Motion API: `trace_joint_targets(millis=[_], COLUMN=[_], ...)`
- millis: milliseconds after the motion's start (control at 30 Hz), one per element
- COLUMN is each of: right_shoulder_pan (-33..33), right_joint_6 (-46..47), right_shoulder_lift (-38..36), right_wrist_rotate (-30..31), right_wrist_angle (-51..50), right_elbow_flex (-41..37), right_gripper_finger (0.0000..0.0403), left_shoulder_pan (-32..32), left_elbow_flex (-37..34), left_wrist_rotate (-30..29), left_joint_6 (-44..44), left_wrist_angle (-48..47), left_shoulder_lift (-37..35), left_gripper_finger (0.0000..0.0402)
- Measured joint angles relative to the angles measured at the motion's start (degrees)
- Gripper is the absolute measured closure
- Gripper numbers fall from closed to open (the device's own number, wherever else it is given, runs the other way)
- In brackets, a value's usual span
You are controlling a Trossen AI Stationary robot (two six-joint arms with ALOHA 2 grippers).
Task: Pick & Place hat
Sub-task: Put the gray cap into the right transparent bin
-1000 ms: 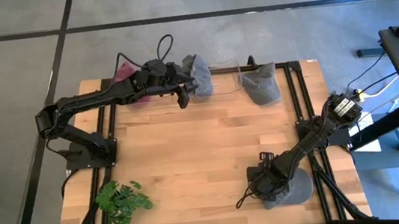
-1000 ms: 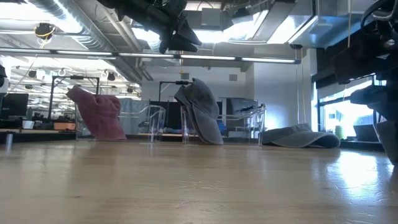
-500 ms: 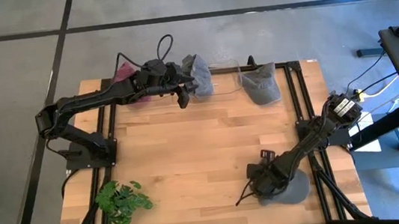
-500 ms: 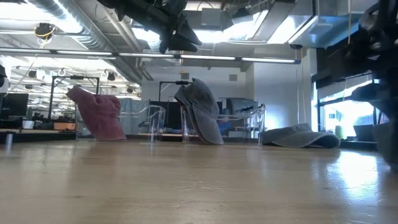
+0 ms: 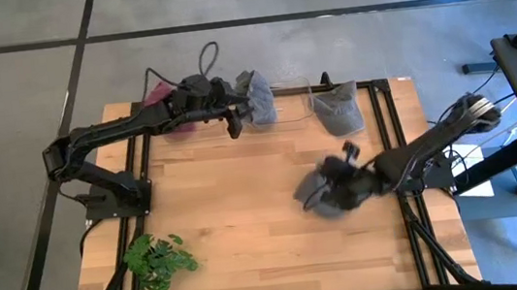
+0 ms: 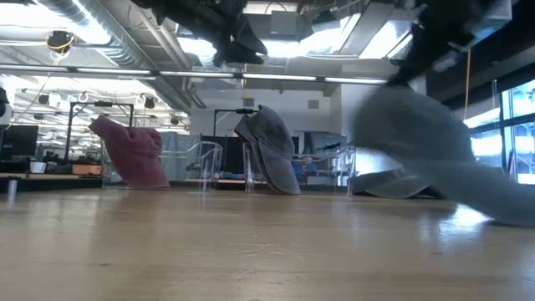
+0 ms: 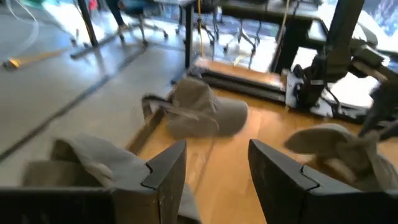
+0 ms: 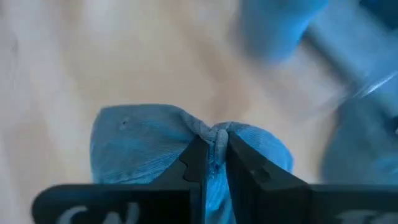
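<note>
Hat (image 5: 321, 196) hangs pinched between right gripper (image 5: 337, 187) fingers above table (image 5: 238, 225).

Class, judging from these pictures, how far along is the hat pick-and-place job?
Done: a grey cap and a pink hat hang on clear stands at the table's back edge. In hand: the right gripper is shut on a crumpled grey fabric cap, carrying it above mid-table. Left: placing that cap; another grey cap lies flat at the back. The left gripper, open, hovers by the hung grey cap.
</note>
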Motion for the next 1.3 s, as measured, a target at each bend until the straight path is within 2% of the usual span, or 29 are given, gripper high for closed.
trace_joint_targets(millis=[167, 300, 400, 533, 733, 967, 1167, 1300], right_shoulder_pan=[-8.5, -16.7, -23.6, -34.1, -48.1, -56.3, -58.2, -58.4], right_joint_6=[-20.0, -41.7, -57.4, -69.8, -71.6, -72.0, -72.1, -71.8], right_shoulder_lift=[-6.7, -9.1, -9.5, -9.8, -9.3, -5.4, 0.6, 4.9], right_wrist_rotate=[4.4, 4.5, 1.1, -10.0, -26.2, -37.9, -42.5, -44.4], right_wrist_angle=[5.0, 12.9, 19.0, 25.3, 28.7, 42.1, 50.4, 51.4], right_elbow_flex=[4.1, 9.0, 12.3, 14.8, 13.0, 5.2, 1.7, 1.5], right_gripper_finger=[0.0361, 0.0361, 0.0361, 0.0361, 0.0361, 0.0361, 0.0361, 0.0361], left_shoulder_pan=[1.5, 3.1, 3.7, 3.6, 3.5, 3.5, 3.5, 3.5], left_elbow_flex=[0.0, 0.0, 0.0, 0.0, 0.0, 0.0, 0.0, 0.0], left_wrist_rotate=[-0.1, 0.0, -0.1, 0.0, 0.0, 0.0, -0.1, -1.0], left_joint_6=[0.7, -0.4, -2.2, -3.0, -3.5, -6.3, -7.5, -7.7], left_wrist_angle=[0.1, -0.2, -0.3, -0.4, -1.0, -7.3, -13.1, -13.7], left_shoulder_lift=[-4.2, -7.9, -9.9, -11.2, -11.1, -11.0, -10.9, -10.9], left_gripper_finger=[0.0233, 0.0233, 0.0233, 0.0233, 0.0233, 0.0233, 0.0233, 0.0233])
